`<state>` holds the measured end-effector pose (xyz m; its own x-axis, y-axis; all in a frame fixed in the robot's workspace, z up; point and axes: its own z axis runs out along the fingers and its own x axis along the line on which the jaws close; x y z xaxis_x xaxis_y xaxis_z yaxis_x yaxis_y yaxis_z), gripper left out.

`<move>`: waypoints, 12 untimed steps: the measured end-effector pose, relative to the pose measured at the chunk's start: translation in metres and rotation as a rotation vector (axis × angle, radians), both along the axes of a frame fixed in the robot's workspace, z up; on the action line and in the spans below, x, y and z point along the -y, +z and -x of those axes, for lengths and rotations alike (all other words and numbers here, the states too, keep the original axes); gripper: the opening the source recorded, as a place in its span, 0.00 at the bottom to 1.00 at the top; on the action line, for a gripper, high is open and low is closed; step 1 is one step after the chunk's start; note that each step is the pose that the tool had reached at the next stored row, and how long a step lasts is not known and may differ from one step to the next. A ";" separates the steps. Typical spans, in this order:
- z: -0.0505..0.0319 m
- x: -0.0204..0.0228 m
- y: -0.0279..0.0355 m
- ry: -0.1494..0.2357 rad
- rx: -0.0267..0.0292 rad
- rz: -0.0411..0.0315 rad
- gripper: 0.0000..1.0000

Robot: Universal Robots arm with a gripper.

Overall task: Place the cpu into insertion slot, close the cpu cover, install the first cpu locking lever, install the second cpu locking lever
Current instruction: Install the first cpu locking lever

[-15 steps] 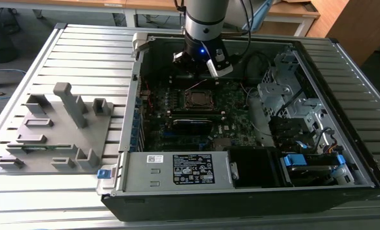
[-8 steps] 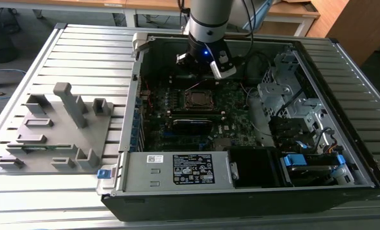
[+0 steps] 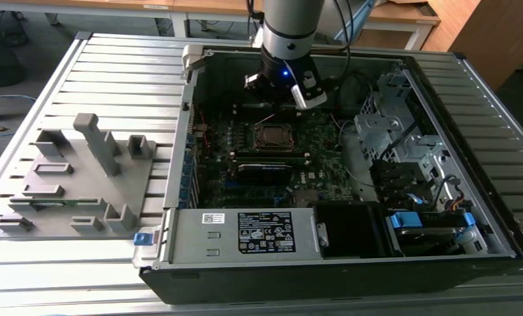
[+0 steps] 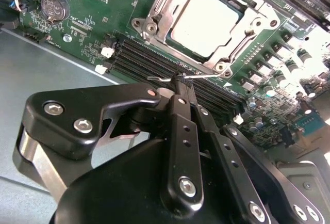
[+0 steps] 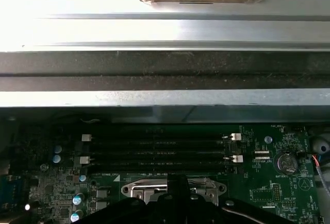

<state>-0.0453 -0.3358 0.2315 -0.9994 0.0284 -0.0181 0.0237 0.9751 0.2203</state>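
Gripper (image 4: 180, 81) pinched shut on thin wire lever (image 4: 157, 78), just beside closed cover (image 4: 156, 7); cpu (image 4: 206, 20) shows through cover window. Lever looks stiff, springy, slippery; best gripped at its hooked end.

Bright glare on cpu (image 4: 206, 22), dim shadows

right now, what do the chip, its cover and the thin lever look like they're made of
Chip: pale, matte top, probably a plated metal lid.
Cover: bright silver frame with bent edges that glint, so it looks like stamped sheet metal.
Lever: thin, shiny bent wire, probably steel, pinched at the tips of the black end effector.
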 end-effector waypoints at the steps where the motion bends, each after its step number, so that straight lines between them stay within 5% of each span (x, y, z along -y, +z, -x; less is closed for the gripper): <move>1: 0.0000 0.0000 -0.0004 0.000 0.0001 -0.0006 0.11; 3: 0.0000 0.0001 -0.0011 0.000 0.0000 -0.0037 0.11; 6: 0.0000 0.0000 -0.0015 0.000 0.0001 -0.0279 0.11; 12: 0.0000 0.0000 -0.0052 0.000 0.0009 -0.0303 0.11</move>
